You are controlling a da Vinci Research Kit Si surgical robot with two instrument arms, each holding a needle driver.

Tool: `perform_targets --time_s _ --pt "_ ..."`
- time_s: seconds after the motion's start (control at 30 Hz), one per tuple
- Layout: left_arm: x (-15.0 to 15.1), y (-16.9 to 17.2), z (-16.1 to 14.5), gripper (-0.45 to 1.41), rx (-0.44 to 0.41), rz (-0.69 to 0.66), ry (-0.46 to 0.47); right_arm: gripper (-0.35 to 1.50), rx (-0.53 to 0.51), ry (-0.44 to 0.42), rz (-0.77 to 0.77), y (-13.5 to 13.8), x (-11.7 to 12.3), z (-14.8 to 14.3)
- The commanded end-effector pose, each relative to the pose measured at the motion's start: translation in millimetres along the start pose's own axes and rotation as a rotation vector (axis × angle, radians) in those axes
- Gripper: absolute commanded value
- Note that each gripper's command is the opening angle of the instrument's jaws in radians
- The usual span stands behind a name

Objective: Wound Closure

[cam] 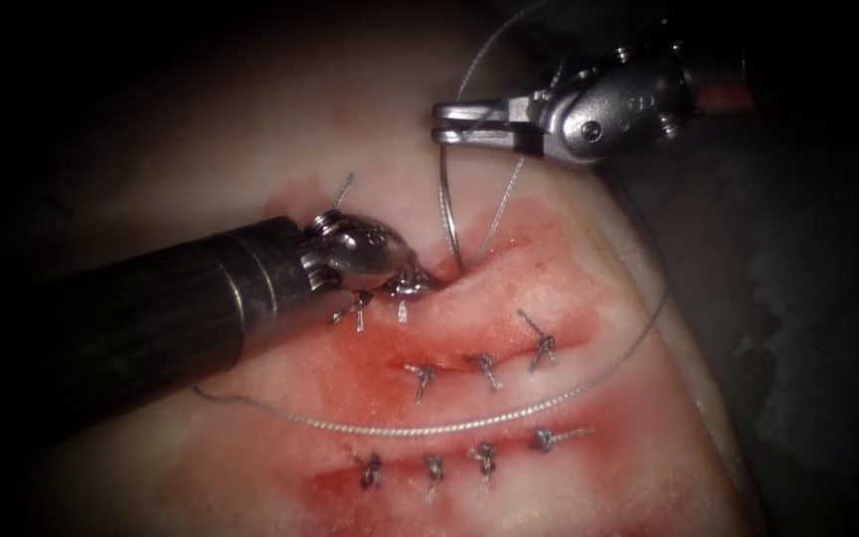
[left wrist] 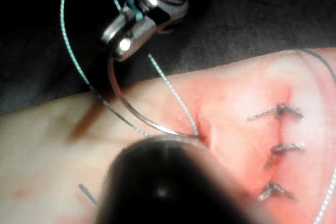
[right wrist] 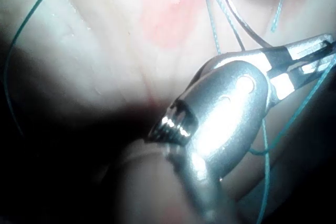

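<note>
Endoscope view had the right tool clamped on the needle's tail, tip buried in the tissue (far cut); left tool pressed there, jaws unreadable; twisting risked tearing.

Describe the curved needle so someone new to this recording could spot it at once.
Start at the right arm's end effector, above the tissue at the upper end of the cut. From its jaws a thin, smooth metal arc, the needle, drops to where its lower end meets the tissue beside the left arm's end effector. Unlike the braided thread alongside, it is stiff and evenly curved.
</note>
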Motion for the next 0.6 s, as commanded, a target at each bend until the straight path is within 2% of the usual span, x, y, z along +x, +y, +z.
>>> perform_targets --time_s 0.03,0.6 --pt "-1.2 0.7 0.0 -0.45 -0.002 0.004 -0.005 -0.35 0.001 -0.005 -0.004 -0.5 0.5 0.9" --pt "-1.2 0.7 0.0 -0.45 -0.002 0.001 -0.004 -0.35 -0.027 -0.023 -0.029 -0.1 0.0 1.0"
